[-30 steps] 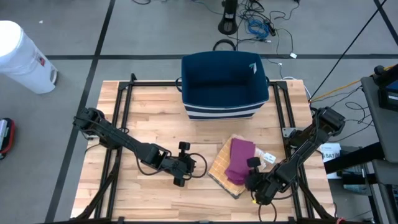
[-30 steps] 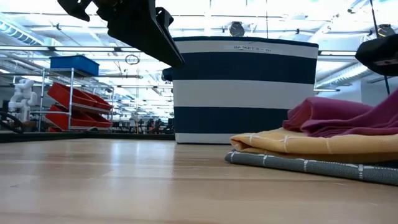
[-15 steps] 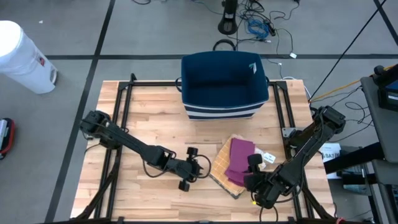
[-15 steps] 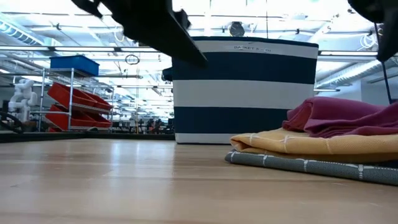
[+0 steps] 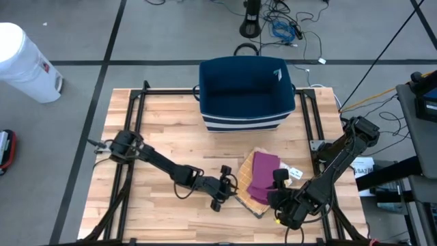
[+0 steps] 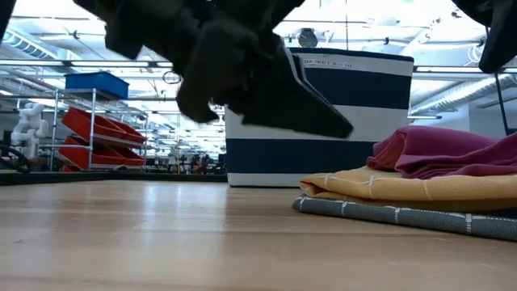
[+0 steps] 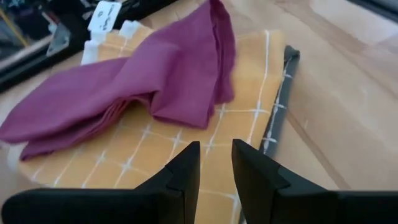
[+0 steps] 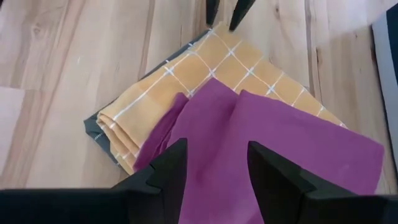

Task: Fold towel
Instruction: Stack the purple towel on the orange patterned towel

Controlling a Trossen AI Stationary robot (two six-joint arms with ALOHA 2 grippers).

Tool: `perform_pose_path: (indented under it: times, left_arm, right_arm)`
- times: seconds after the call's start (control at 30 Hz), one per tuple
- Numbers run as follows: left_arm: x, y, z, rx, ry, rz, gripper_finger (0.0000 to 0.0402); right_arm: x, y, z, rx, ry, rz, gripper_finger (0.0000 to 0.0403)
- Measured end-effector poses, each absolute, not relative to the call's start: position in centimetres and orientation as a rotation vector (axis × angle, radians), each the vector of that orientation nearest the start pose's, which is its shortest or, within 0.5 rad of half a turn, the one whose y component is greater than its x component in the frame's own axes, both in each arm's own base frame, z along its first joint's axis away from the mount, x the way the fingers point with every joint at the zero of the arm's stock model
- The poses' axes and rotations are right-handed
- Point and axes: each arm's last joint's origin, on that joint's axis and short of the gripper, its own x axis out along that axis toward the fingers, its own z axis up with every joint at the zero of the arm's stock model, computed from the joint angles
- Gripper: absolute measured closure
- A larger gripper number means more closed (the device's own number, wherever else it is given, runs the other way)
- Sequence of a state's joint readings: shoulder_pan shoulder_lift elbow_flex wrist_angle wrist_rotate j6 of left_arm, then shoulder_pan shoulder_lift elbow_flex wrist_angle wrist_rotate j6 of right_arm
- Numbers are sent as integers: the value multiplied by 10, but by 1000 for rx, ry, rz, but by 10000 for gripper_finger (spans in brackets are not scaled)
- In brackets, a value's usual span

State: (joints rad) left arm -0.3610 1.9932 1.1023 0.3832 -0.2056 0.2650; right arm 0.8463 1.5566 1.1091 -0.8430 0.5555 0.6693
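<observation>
A loosely folded purple towel (image 5: 261, 172) (image 8: 261, 143) lies on a folded yellow checked towel (image 5: 242, 184) (image 7: 124, 165). That one rests on a grey towel (image 7: 280, 93) flat on the table at the near right. My left gripper (image 5: 230, 186) (image 7: 216, 163) is low at the stack's left edge, pointing at it. It is open by a narrow gap with nothing between the fingers. My right gripper (image 8: 214, 165) (image 5: 278, 189) hangs open above the purple towel's near right part, clear of it.
A navy and white striped basket (image 5: 246, 89) stands at the table's far middle. White tags (image 5: 295, 173) lie by the stack's right side. Bare wood stretches left of the stack. A white bin (image 5: 24, 61) stands on the floor, off the table's far left.
My left gripper has travelled toward the table's right edge and downward, tipping its fingers up, and has come up to the left edge of the towel stack. My right gripper has risen above the purple towel. The stack has stayed where it was.
</observation>
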Motion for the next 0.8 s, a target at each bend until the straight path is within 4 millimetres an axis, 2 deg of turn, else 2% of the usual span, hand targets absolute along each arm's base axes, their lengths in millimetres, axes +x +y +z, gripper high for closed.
perform_pose_path:
  times: [0.13, 0.37, 0.57, 0.8]
  left_arm:
    - [393, -142, 134, 449, 430, -232, 303]
    - [398, -143, 135, 443, 330, -250, 303]
    - [401, -132, 133, 407, 366, -194, 303]
    - [396, -139, 127, 389, 433, -237, 303]
  right_arm:
    - [203, 206, 227, -227, 971, -99, 248]
    - [210, 211, 228, -217, 882, -64, 248]
    - [225, 213, 213, -229, 827, 1, 248]
    - [243, 208, 195, -204, 873, -12, 248]
